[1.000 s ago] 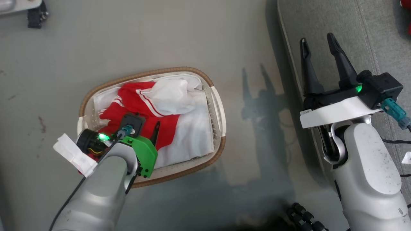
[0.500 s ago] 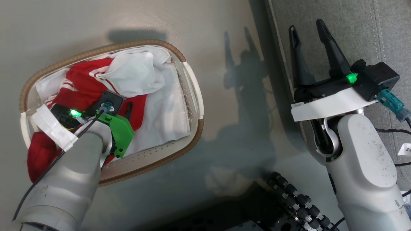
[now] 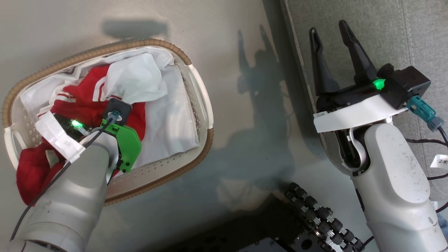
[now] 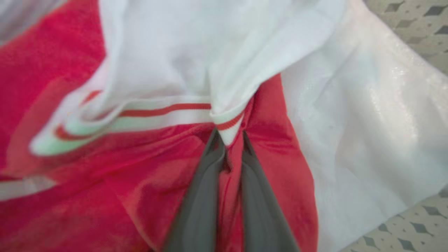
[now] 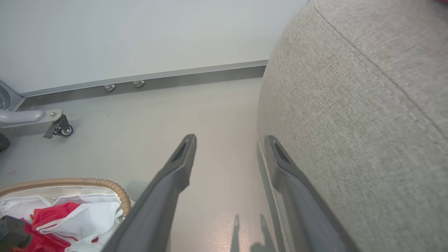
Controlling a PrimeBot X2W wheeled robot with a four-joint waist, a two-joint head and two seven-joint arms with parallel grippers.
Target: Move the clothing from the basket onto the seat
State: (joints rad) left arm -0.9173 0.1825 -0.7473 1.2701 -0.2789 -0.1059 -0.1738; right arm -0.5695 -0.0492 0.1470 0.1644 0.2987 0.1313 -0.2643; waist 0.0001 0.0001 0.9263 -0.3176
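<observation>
My left tool (image 4: 229, 137) is down inside the basket (image 3: 140, 43), its two dark fingers drawn almost together with a fold of the clothing (image 3: 84, 105) pinched between them; the fingertips sit right at a white trim with a red stripe (image 4: 168, 112), and red fabric bunches up on both sides of them. The clothing lies in the basket as a crumpled red heap with a white fold thrown over it. It rests on the plain white liner (image 3: 171, 122), and one red part bulges over the rim on the side nearest my left forearm. The basket stands on the floor (image 3: 52, 28), out from the floor's far edge where it meets the wall and apart from the seat (image 3: 385, 35), with a strip of bare floor between them. My right tool (image 3: 328, 28) hangs over the seat's near left edge with its fingers spread wide and nothing between them; one finger is over the floor and the other just beside the seat's rounded grey side. I cannot tell whether that finger touches the fabric.
</observation>
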